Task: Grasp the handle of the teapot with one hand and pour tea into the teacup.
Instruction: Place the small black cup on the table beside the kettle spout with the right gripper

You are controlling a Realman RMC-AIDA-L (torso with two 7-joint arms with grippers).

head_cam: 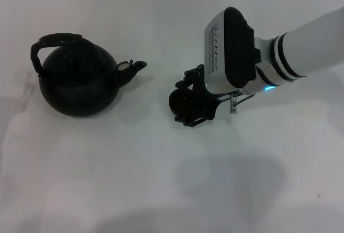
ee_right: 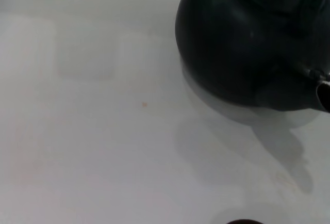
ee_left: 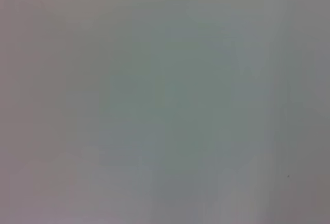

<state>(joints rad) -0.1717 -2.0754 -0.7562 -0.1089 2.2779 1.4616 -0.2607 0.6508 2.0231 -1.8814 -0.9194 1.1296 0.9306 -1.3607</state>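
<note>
The matte-black teapot (head_cam: pixel 80 85) stands on the white table at the left, and its spout (head_cam: pixel 134 67) points right toward the cup. Its arched handle (head_cam: pixel 48 42) loops over the lid, with nothing touching it. The tiny black teacup (head_cam: pixel 183 101) sits to the right of the spout. My right gripper (head_cam: pixel 186 101) reaches in from the right, with one finger on each side of the cup, close against it. In the right wrist view the teapot (ee_right: pixel 242 43) fills the upper corner, and a sliver of the teacup rim (ee_right: pixel 242 222) shows at the edge. My left gripper is out of view.
The white table (head_cam: pixel 107 179) spreads out around both objects. The right arm (head_cam: pixel 301 50) slants in from the upper right. The left wrist view shows only a blank pale surface.
</note>
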